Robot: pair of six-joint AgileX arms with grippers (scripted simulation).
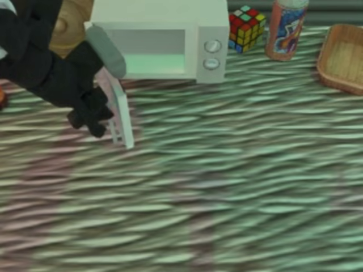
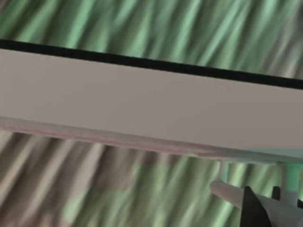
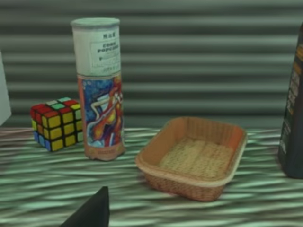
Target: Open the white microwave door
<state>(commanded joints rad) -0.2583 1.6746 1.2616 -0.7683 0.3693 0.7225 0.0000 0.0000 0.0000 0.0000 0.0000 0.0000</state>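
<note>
At door (image 1: 123, 116) handle, left gripper (image 1: 102, 116) clamps it; microwave (image 1: 164, 39) wide open; pull along hinge arc, no twisting.

I'm seeing the flat white door (image 2: 142, 109) with a thin black edge running slantwise across my left wrist view. One dark pincer fingertip (image 2: 253, 210) is showing just beside its pale handle (image 2: 232, 191), over the green-streaked wavy surface (image 2: 118, 189).

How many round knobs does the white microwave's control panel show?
2. Both sit on the narrow panel at the right of the white microwave: the upper knob directly above the lower knob. The open door hides neither.
</note>
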